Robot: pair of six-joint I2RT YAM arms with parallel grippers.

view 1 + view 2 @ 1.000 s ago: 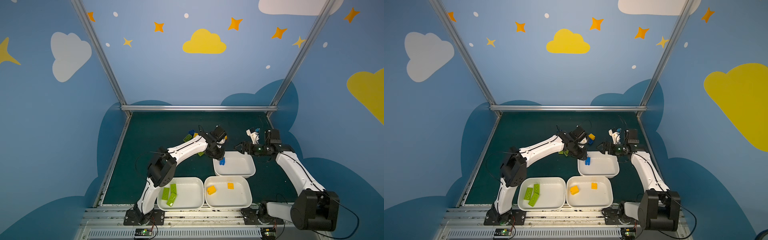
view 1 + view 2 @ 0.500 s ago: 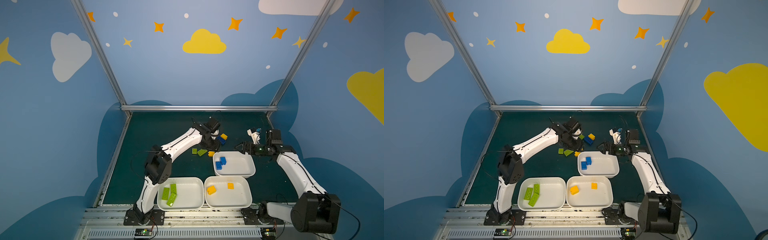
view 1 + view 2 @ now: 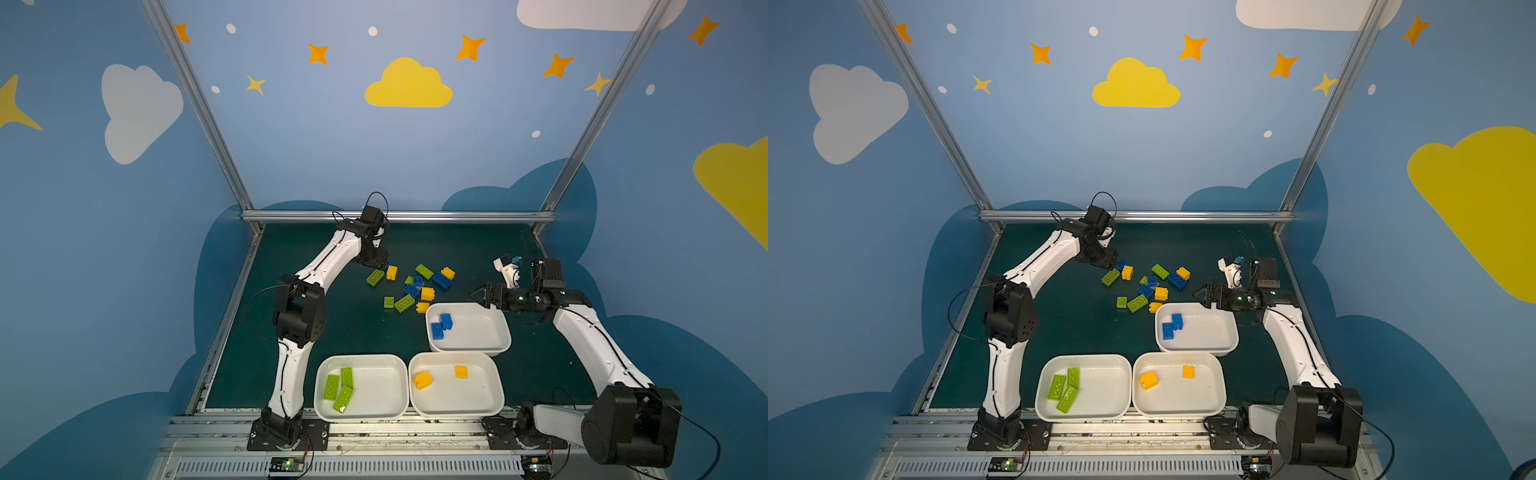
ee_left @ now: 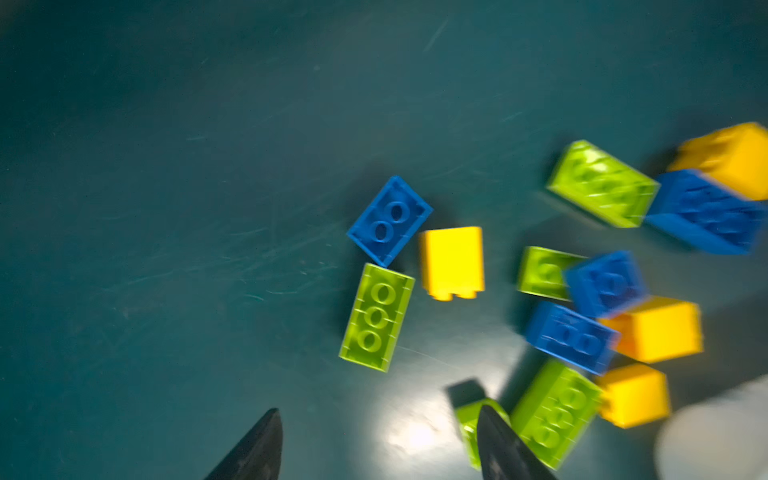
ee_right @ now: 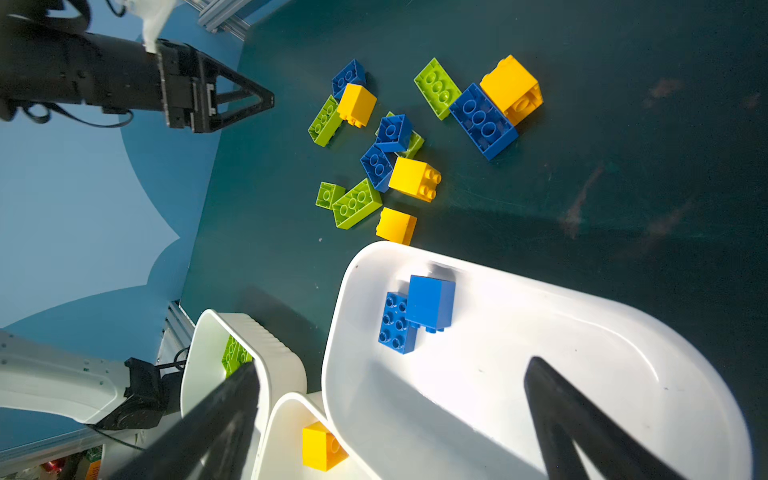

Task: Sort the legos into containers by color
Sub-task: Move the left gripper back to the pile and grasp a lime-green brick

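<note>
1. Left tool (image 4: 380,440) hangs with fingers spread and empty at the far-left end of the pile (image 3: 415,286), probably lining up its next pick.
2. Right tool (image 3: 478,296), spread wide and empty, hovers at the far rim of the blue tray (image 3: 465,305), apart from the left arm's work.
3. Green tray (image 3: 360,357) and yellow tray (image 3: 453,354) sit side by side on the near edge of the tabletop (image 3: 332,332). The blue tray is just behind the yellow one, and all three look within easy reach for a drop.
4. Legos: three green (image 3: 340,386), two yellow (image 3: 422,380) and two blue (image 3: 440,326) lie sorted. About a dozen are loose mid-tabletop.
</note>
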